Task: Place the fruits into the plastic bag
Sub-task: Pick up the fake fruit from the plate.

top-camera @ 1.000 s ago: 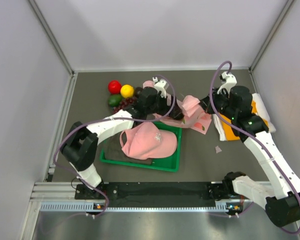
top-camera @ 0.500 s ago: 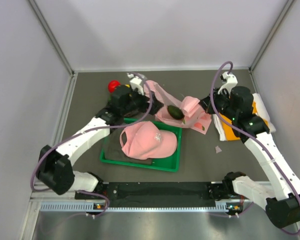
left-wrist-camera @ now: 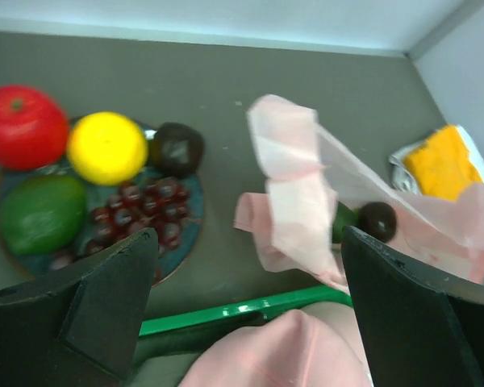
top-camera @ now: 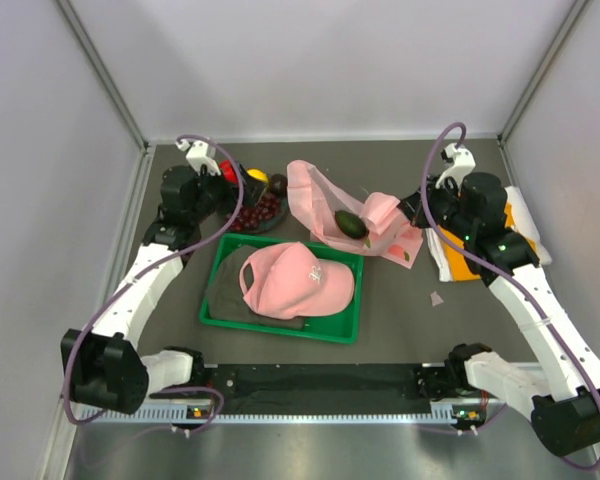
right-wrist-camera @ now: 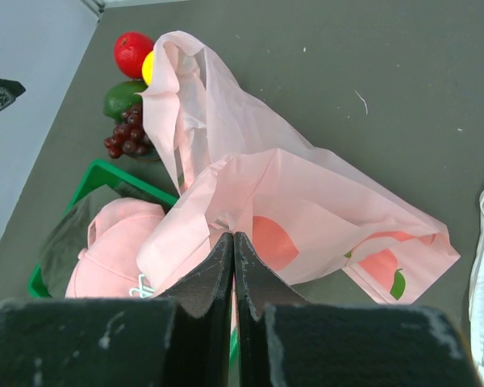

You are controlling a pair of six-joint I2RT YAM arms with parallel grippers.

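Observation:
The fruits lie on a teal plate (left-wrist-camera: 188,196) at the back left: a red round fruit (left-wrist-camera: 20,125), a yellow citrus (left-wrist-camera: 106,147), a green avocado (left-wrist-camera: 42,211), a dark brown fruit (left-wrist-camera: 177,149) and dark red grapes (left-wrist-camera: 141,219). The pink plastic bag (top-camera: 325,195) lies open at the middle, with an avocado (top-camera: 350,222) and a dark brown fruit (left-wrist-camera: 377,219) inside. My left gripper (top-camera: 218,200) is open and empty, beside the fruit plate. My right gripper (right-wrist-camera: 232,239) is shut on the bag's (right-wrist-camera: 306,210) edge and holds it up.
A green tray (top-camera: 352,300) holds a pink baseball cap (top-camera: 295,280) and a dark cloth, just in front of the bag. An orange folded cloth (top-camera: 470,262) on a white cloth lies at the right wall. Enclosure walls stand at left, right and back.
My left gripper has drawn out of the bag and swung left to the fruit plate, leaving the avocado in the bag. The right arm has stayed still, holding the bag.

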